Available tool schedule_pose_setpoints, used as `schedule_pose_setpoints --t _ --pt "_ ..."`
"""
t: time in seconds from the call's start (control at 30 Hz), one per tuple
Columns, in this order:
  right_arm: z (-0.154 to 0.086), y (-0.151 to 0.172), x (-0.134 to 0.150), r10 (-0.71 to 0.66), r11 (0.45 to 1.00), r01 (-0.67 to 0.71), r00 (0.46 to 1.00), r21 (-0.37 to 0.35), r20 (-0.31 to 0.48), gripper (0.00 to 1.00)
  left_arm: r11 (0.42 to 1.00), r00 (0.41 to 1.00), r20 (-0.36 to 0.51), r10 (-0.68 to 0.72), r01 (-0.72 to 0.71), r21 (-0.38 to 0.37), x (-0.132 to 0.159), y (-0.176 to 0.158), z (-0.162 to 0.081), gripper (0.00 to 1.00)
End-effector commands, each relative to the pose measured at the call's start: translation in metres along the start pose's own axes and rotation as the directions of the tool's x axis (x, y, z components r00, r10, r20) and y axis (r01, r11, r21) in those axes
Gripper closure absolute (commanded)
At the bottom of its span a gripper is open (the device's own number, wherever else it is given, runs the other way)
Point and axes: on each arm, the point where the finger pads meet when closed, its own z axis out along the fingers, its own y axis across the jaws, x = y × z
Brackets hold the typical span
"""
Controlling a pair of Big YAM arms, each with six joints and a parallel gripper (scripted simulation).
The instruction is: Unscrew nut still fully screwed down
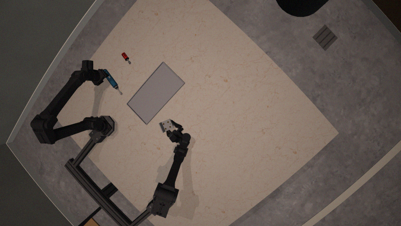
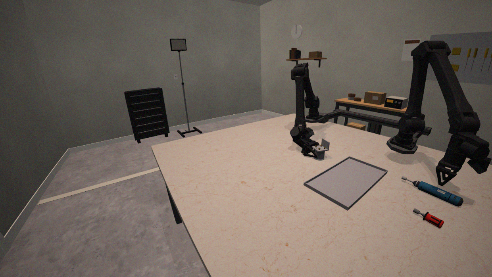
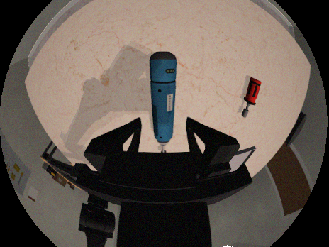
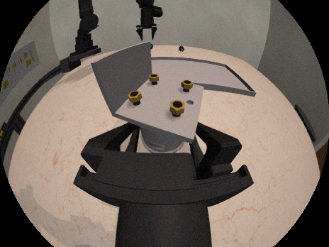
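Observation:
The joint module (image 1: 173,125) (image 2: 320,152) (image 4: 159,142) stands upright on the table with the grey angle bracket (image 4: 159,106) on top. Several brass nuts (image 4: 176,106) (image 4: 135,96) (image 4: 186,84) sit on its studs; I cannot tell which is fully down. My right gripper (image 1: 173,128) (image 2: 311,151) (image 4: 163,121) is open, its fingers on either side of the module's body below the bracket. The blue nut driver (image 1: 112,81) (image 2: 437,192) (image 3: 163,99) lies flat on the table. My left gripper (image 2: 444,180) (image 3: 163,121) is open and hangs above the driver's handle end, clear of it.
A red-handled screwdriver (image 1: 125,57) (image 2: 432,219) (image 3: 252,91) lies on the table near the nut driver. A shallow grey tray (image 1: 155,92) (image 2: 344,180) (image 4: 220,76) lies flat between the two arms, just beyond the joint module.

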Motion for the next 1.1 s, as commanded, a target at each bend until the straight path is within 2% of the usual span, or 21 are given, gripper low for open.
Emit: schedule_pose_setpoints --t 0.0,0.23,0.27,0.8,0.83,1.07 --pt "0.0016 -0.0063 -0.0076 -0.022 1.000 0.022 1.000 0.008 0.011 0.32 1.000 1.000 0.021 0.004 -0.005 0.018 -0.0105 -0.0083 -0.0077 0.35" --pt "0.0016 -0.0063 -0.0076 -0.022 1.000 0.022 1.000 0.008 0.011 0.32 1.000 1.000 0.021 0.004 -0.005 0.018 -0.0105 -0.0083 -0.0077 0.35" --pt "0.0016 -0.0063 -0.0076 -0.022 1.000 0.022 1.000 0.008 0.011 0.23 1.000 1.000 0.021 0.004 -0.005 0.018 -0.0105 -0.0083 -0.0077 0.35" --pt "0.0016 -0.0063 -0.0076 -0.022 1.000 0.022 1.000 0.008 0.011 0.23 1.000 1.000 0.021 0.004 -0.005 0.018 -0.0105 -0.0083 -0.0077 0.35" --pt "0.0016 -0.0063 -0.0076 -0.022 1.000 0.022 1.000 0.008 0.011 0.14 1.000 1.000 0.021 0.004 -0.005 0.018 -0.0105 -0.0083 -0.0077 0.35" --pt "0.0016 -0.0063 -0.0076 -0.022 1.000 0.022 1.000 0.008 0.011 0.14 1.000 1.000 0.021 0.004 -0.005 0.018 -0.0105 -0.0083 -0.0077 0.35"
